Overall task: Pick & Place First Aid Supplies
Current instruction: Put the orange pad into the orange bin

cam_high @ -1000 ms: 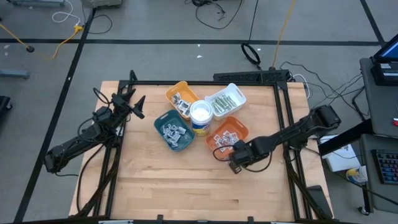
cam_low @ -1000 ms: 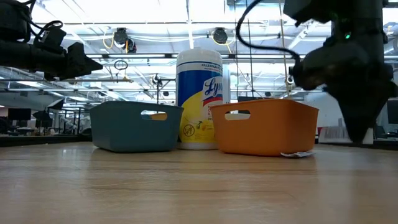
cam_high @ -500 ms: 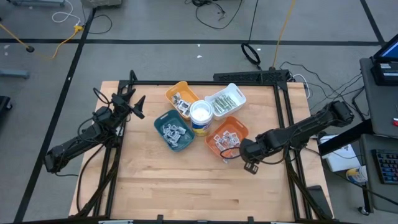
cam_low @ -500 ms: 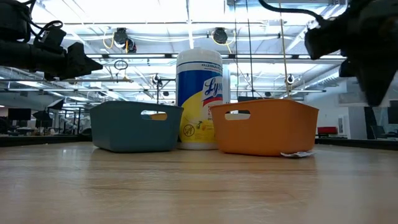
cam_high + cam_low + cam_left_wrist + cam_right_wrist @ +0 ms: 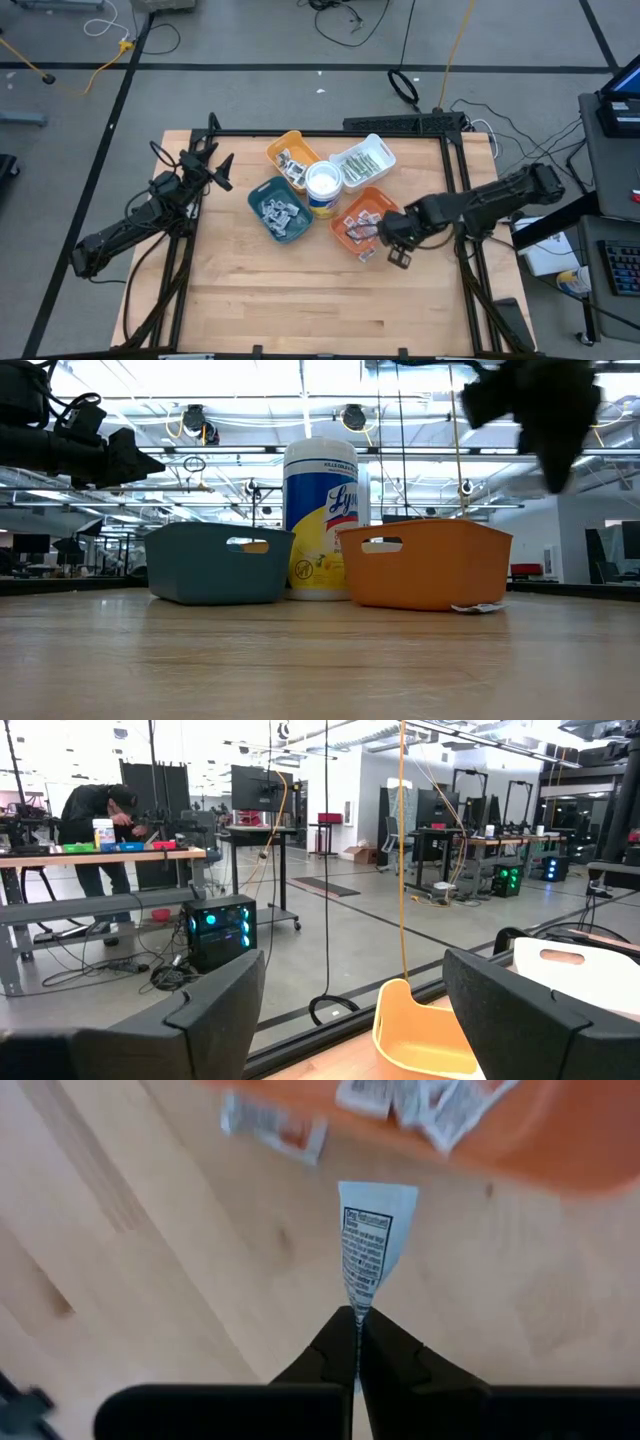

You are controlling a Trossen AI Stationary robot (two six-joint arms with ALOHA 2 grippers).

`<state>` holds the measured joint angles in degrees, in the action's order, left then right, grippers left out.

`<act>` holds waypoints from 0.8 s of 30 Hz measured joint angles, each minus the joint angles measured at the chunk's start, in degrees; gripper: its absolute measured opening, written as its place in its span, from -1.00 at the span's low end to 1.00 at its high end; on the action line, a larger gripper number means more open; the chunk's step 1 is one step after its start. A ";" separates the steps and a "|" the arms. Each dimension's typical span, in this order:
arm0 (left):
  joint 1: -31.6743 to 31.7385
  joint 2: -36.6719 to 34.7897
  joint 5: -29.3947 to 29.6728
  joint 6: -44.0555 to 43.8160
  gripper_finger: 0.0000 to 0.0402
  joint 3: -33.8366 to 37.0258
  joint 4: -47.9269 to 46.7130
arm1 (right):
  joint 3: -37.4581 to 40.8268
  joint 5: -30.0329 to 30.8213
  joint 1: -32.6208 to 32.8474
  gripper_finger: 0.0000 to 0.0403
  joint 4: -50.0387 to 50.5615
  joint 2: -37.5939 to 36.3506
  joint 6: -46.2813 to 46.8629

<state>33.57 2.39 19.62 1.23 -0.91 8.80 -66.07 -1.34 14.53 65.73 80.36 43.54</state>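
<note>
Two dark jointed arms (image 5: 130, 225), black cables, tapered black fingers (image 5: 330, 1348).

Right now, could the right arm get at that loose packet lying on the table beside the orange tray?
Probably not yet: the right gripper is shut on a white packet, so it is occupied. The loose packet lies unobstructed beside the orange tray.

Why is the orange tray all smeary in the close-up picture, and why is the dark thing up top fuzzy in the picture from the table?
In the right wrist view the orange tray is smeared by motion, while the packet pinched in the right gripper stays sharp. In the low view the right arm's dark shape at the top right is blurred, and the bright ceiling lights leave it nearly black.
</note>
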 joint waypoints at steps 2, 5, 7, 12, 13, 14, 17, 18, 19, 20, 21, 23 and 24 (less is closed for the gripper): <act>0.02 0.00 0.00 0.00 0.53 0.00 0.01 | -2.95 -0.06 -2.30 -1.00 0.30 1.89 -1.01; 0.02 0.00 0.00 0.00 0.53 0.00 0.00 | -6.69 0.09 -5.87 -1.00 0.47 4.74 -2.41; 0.00 0.00 0.00 0.00 0.53 0.00 0.00 | -9.07 0.09 -8.35 -1.00 0.34 6.53 -3.70; 0.02 0.00 0.00 0.00 0.53 0.00 0.00 | -9.96 1.51 -12.39 -1.00 -3.80 10.23 -5.55; 0.00 0.00 0.00 0.00 0.53 0.00 0.00 | -9.96 2.30 -12.79 -1.00 -4.38 11.19 -5.87; 0.02 0.00 0.00 0.00 0.53 0.00 0.00 | -9.96 3.15 -13.04 -1.00 -4.95 12.14 -6.18; 0.00 0.00 0.00 0.00 0.53 0.00 0.00 | -9.96 4.59 -13.72 -1.00 -6.46 14.78 -7.20; 0.02 0.00 0.00 0.00 0.53 0.00 0.02 | -9.96 4.55 -13.84 -1.00 -6.76 15.69 -7.58; 0.00 0.00 0.00 0.00 0.53 0.00 0.00 | -9.94 4.62 -13.84 -1.00 -7.23 16.57 -8.04; 0.00 0.00 0.00 0.00 0.53 0.00 0.00 | -9.94 5.00 -13.84 -1.00 -7.74 17.44 -8.32; -0.01 0.00 0.00 0.00 0.53 0.00 0.00 | -9.94 5.80 -13.82 -1.00 -8.60 18.30 -8.50; 0.00 0.00 0.00 0.00 0.53 0.00 0.00 | -9.94 6.15 -13.82 -1.00 -9.92 19.68 -8.92; 0.00 0.00 0.00 0.00 0.53 0.00 0.00 | -9.94 5.98 -13.82 -1.00 -10.43 20.28 -9.15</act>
<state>33.57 2.39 19.62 1.23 -0.91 8.80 -76.01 4.64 0.71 55.29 100.63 34.39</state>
